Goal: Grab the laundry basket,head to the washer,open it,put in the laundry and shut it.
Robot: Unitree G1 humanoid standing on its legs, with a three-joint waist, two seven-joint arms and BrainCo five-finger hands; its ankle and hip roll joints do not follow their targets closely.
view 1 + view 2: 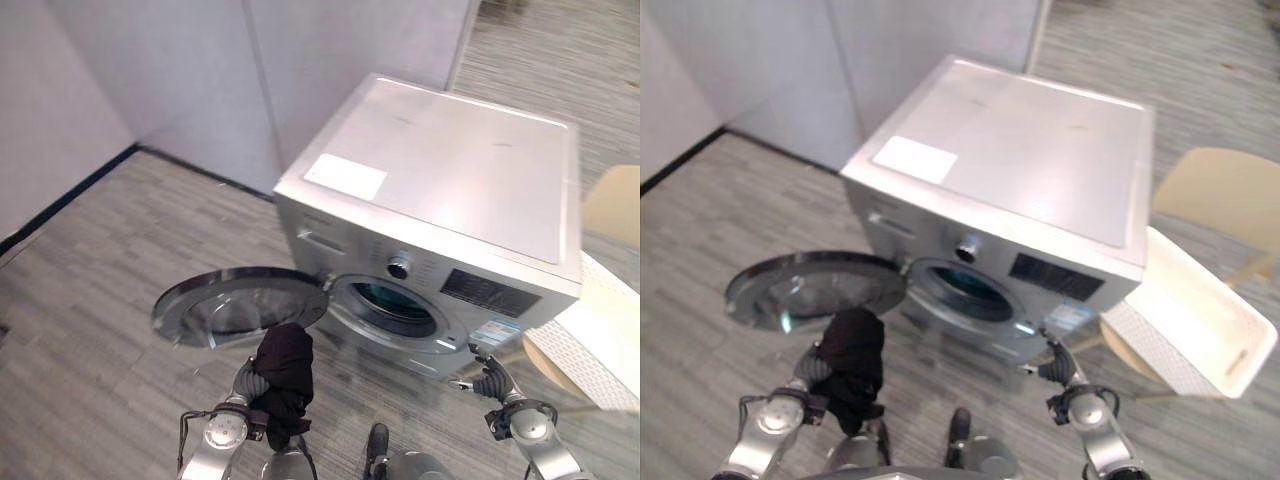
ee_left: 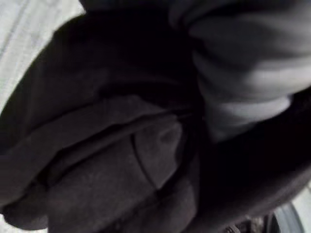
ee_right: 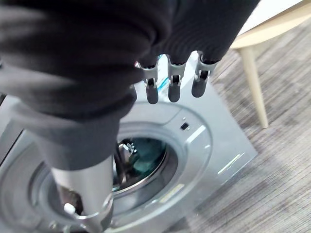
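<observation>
Black laundry (image 1: 284,380) in left hand (image 1: 250,384)

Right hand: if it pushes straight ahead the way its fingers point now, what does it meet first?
Probably the washer front panel, just beside the open drum; the right hand is open and empty. Depth is uncertain.

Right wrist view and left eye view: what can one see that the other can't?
The right wrist view looks into the washer's drum, where something teal lies inside, and shows a wooden chair leg. The left eye view takes in the washer's flat top, its door swung open, and the left hand gripping a dark garment. Both show the right hand with its fingers straight, and the round opening at the washer's front.
</observation>
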